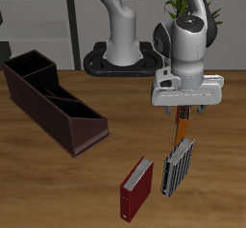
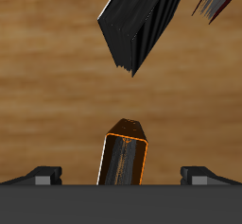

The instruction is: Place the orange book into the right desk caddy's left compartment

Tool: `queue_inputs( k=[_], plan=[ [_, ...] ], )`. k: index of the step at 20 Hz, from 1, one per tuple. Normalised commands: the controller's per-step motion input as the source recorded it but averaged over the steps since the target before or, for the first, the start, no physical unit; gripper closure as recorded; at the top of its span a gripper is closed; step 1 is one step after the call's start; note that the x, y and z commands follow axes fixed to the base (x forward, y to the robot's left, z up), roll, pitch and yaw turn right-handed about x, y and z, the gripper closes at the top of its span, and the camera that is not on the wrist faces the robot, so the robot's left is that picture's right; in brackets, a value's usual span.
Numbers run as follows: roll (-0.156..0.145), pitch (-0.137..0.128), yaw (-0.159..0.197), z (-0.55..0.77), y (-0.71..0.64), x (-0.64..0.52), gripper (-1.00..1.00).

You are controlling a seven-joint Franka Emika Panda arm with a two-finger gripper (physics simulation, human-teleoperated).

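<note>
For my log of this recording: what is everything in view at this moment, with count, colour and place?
Thin bright orange hardcover book: one, orange, standing upright on the table between the gripper's open fingers, behind the grey striped book.
Grey striped book: one, grey with dark stripes, on the table below the gripper.
Dark red book: one, dark red, beside the grey one, nearer the table's front edge.
Long dark maroon-brown open-top desk caddy: one, with inner dividers, farther back and well apart from the books.
Wooden table: one, brown.
Potted plant: one, green, behind the robot.
Robot arm: one, white-grey, base at the table's back.
Gripper: one, fingers open on either side of the orange book.
</note>
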Motion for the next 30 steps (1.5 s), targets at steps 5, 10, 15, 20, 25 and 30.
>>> queue_inputs(
  k=[5,10,15,20,25,30],
  plan=[
    [-0.031,0.008,-0.031,-0.29,-0.01,-0.03,-1.0],
    [-0.031,-0.005,-0.061,-0.3,-0.05,-0.08,-1.0],
    [0.058,0.038,-0.039,-0.26,0.17,-0.03,1.0],
    [0.022,-0.003,-0.004,0.06,0.04,-0.06,1.0],
    [0.007,-0.026,0.008,0.16,-0.09,0.01,1.0],
    [-0.02,-0.046,-0.009,0.43,-0.29,-0.01,1.0]
  ],
)
